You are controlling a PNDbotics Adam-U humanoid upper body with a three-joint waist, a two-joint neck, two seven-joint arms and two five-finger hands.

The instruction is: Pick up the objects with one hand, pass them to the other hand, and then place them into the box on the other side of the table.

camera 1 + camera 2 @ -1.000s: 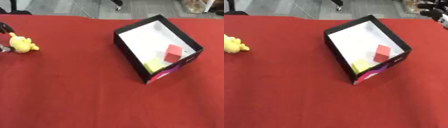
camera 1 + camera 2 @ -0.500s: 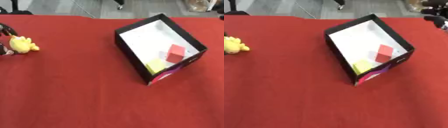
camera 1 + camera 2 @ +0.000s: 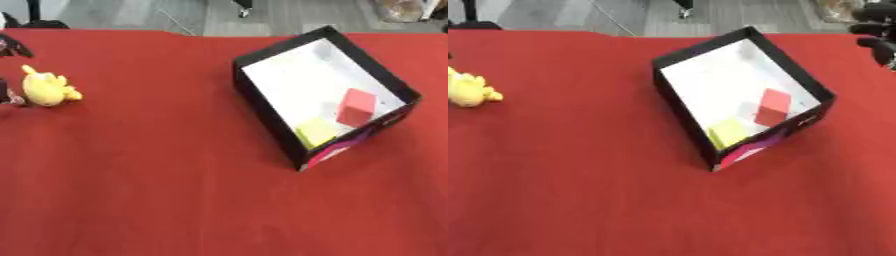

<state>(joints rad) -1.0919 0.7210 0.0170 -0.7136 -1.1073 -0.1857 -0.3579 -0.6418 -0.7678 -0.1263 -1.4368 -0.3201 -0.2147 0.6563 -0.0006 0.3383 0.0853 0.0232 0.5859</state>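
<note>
A yellow duck toy (image 3: 48, 89) lies on the red table (image 3: 157, 190) at the far left. My left hand (image 3: 12, 47) shows only at the left edge. One dark finger lies above the duck and another (image 3: 8, 95) low beside it, spread apart and not closed round it. A black box (image 3: 265, 110) with a white inside sits right of centre, turned askew. It holds a red block (image 3: 356, 106) and a yellow-green block (image 3: 315, 133). My right hand (image 3: 875, 29) hangs at the upper right edge, beyond the box and apart from it.
Grey floor and dark chair legs (image 3: 243, 6) lie past the table's far edge. Bare red cloth stretches between the duck and the box and across the whole near half.
My left hand's fingers have crept slightly right, closer to the duck. The duck, the box and its blocks have not moved.
</note>
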